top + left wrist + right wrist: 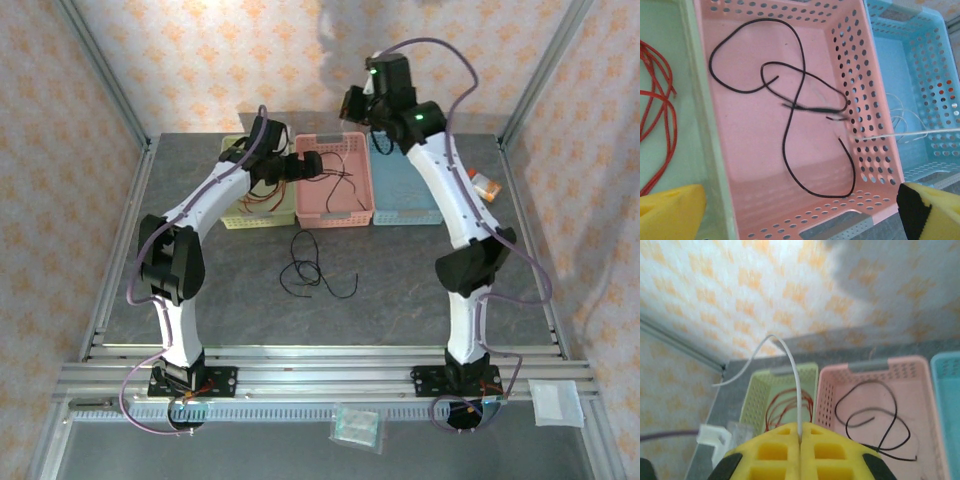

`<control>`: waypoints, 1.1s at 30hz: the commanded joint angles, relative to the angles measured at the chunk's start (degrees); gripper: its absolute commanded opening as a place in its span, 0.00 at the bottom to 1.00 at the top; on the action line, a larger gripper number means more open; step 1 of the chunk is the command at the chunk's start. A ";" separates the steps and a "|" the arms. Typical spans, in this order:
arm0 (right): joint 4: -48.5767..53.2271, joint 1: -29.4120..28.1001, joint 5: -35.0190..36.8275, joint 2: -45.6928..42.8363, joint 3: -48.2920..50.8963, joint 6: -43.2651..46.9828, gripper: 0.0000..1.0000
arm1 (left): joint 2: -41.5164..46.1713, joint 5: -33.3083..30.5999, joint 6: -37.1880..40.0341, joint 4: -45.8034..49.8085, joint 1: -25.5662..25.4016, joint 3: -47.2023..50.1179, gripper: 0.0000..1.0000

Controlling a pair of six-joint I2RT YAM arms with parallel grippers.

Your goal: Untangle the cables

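The left jaws are spread wide with nothing between them. Their yellow fingertips (pixel 671 212) are seen at either side, above the near end of the pink basket (pixel 862 75). The right jaws are pressed together and clamped on a white cable (pixel 797 385), which rises from them, arches over and trails off to the left. They are raised high near the far edge of the tabletop (pixel 400 300).

A loose cable (pixel 300 262), black, is coiled on the middle of the tabletop, nearer than the pink basket and apart from it. A small orange item (pixel 484 184) lies just right of the blue basket (pixel 925 65); what it is cannot be told.

Three baskets are set side by side along the far edge: the green basket (pixel 706 127) on the left, the pink in the middle, the blue on the right. Red cables (pixel 662 70) are bunched in the green basket. A black cable (pixel 788 125) lies in the pink basket, crossing itself in loops. White loops (pixel 897 117) are seen in the blue basket.
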State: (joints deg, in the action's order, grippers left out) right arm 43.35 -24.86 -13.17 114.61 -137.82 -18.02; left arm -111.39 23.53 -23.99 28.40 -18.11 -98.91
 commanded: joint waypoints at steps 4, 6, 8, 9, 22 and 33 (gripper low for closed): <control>-6.14 2.25 0.12 -5.69 -2.56 -2.52 0.00 | -0.21 -0.85 1.54 1.29 -0.60 -0.93 0.99; -6.55 2.45 -1.01 -5.61 -3.65 -2.56 0.00 | -0.29 -1.10 2.15 1.65 -0.60 -1.05 0.99; -6.79 2.45 -1.43 -5.56 -4.31 -2.61 0.00 | -0.48 -1.26 2.26 1.83 -0.61 -1.24 0.99; -6.60 2.45 -0.87 -5.67 -4.32 -2.63 0.00 | -0.52 -1.42 2.15 1.85 -0.61 -1.36 0.99; -2.59 8.25 11.41 -7.28 5.98 -5.77 0.00 | 10.02 -5.94 7.70 6.87 -2.41 5.58 0.99; -3.17 10.58 14.18 -6.18 24.53 -0.88 0.00 | 21.23 -9.99 11.15 10.54 -2.83 21.92 0.99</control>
State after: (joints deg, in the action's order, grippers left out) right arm 40.03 -15.03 -2.11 108.68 -116.44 -21.04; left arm -91.00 15.81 -14.90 36.03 -20.91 -80.03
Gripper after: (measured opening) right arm 0.044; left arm 0.990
